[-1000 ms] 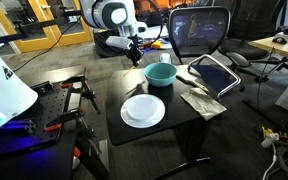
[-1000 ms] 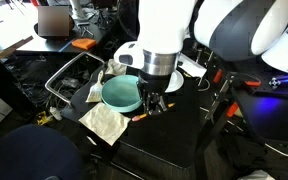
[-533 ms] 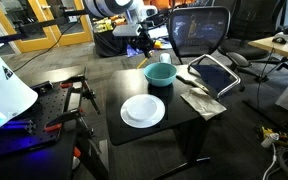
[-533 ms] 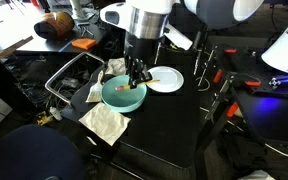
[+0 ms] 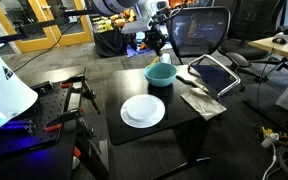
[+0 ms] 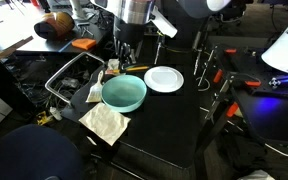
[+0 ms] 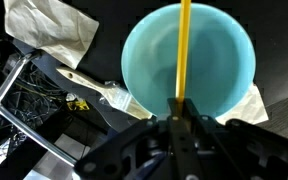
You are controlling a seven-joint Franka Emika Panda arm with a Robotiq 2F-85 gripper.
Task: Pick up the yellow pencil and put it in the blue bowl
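My pincer is clamped on the upper part of the pencil, fingers pressed together around it. In the wrist view the pencil runs straight up from my fingertips across the open mouth of the bowl, so it is held over the bowl, not lying in it. I cannot tell whether its far tip touches the inside.

In both exterior views the pincer hangs above the bowl, clear of the rim. The pencil is visible there.

The bowl stands upright on the dark worktop, and nothing else shows inside it. The white plate lies flat just beside it.

On the bowl's other side a crumpled paper lies on the worktop, one corner tucked under the bowl. The wrist view shows more crumpled paper and a pale-handled paintbrush lying near the bowl. A bent metal frame sits past the worktop's edge.
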